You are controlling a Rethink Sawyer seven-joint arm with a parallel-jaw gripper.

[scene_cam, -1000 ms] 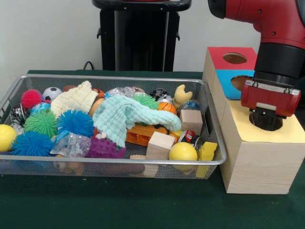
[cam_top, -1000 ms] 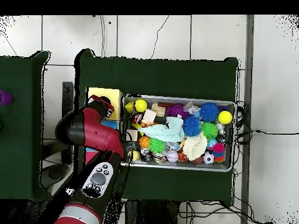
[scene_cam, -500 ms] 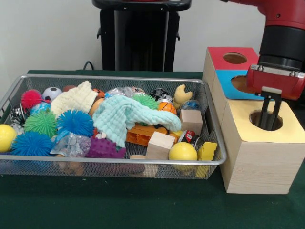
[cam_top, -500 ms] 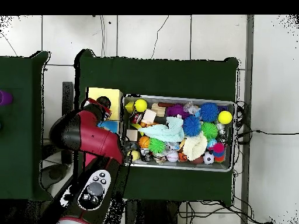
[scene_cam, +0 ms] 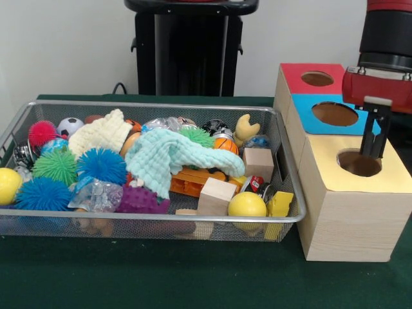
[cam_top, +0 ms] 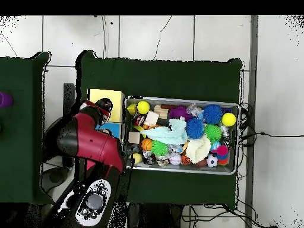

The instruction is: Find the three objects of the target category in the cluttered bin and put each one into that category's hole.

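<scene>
**Gripper above the yellow hole, bin still crowded**

Over the sorting box (scene_cam: 351,187) at the front view's right, the gripper (scene_cam: 373,143) hung just above the round hole in the yellow section (scene_cam: 358,163). Only a dark narrow part of the fingers showed, and nothing could be seen between them; they stood closed. The blue hole (scene_cam: 334,113) and the red hole (scene_cam: 317,78) lay behind it, both showing dark and empty from this angle.

The wire bin (scene_cam: 148,222) sat on the green table (scene_cam: 161,277) beside the box, touching or nearly so. It held a heavy mix: spiky balls in blue, green and pink, a mint cloth (scene_cam: 168,156) draped over the middle, a cream cloth (scene_cam: 100,134), small sports balls and clear knobbly toys. Nearest the box lay two wooden cubes (scene_cam: 215,196), a yellow ball (scene_cam: 246,205) and a yellow block (scene_cam: 280,204) against the mesh wall. A second yellow ball (scene_cam: 8,184) sat at the bin's far left end.

Overhead, the red arm (cam_top: 89,139) covered most of the box, leaving the yellow end only partly covered.

Judgement: the gripper's position suits a drop into the yellow hole, but the pictures did not show which category was the target or how many pieces had gone in. With the hole's contents hidden, the count stayed unknown; candidate pieces plainly remained in the bin.
</scene>
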